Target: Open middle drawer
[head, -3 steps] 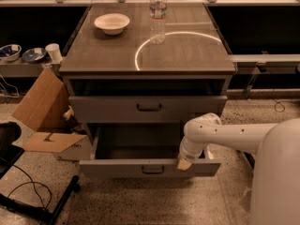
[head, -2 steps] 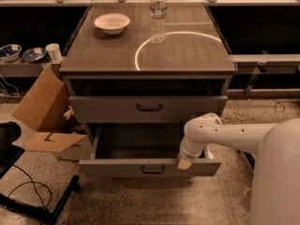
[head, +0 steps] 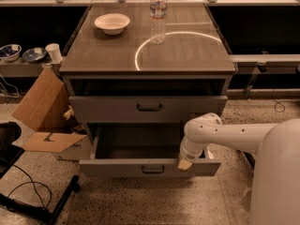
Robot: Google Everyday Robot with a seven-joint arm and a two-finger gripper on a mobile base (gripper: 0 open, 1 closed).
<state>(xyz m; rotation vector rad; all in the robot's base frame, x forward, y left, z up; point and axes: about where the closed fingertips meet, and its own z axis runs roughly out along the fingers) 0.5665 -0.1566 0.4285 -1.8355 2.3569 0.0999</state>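
Note:
The middle drawer [head: 117, 168] is the low-fronted grey drawer with a small dark bar handle [head: 153, 169]. It stands pulled far out of the cabinet, and its deep grey tray [head: 140, 142] looks empty. The taller-fronted drawer [head: 108, 109] above it is partly open. The lowest drawer is hidden behind the open one. My gripper [head: 184, 163] is at the end of the white arm [head: 225, 135], which comes in from the right. It rests at the top rim of the open drawer's front, right of the handle.
A water bottle [head: 158, 14] and a white bowl [head: 112, 23] stand on the cabinet top [head: 187, 55]. An open cardboard box [head: 42, 102] lies on the floor against the cabinet's left side. A black stand and cables [head: 28, 205] are at lower left. A side shelf holds bowls and a cup [head: 54, 53].

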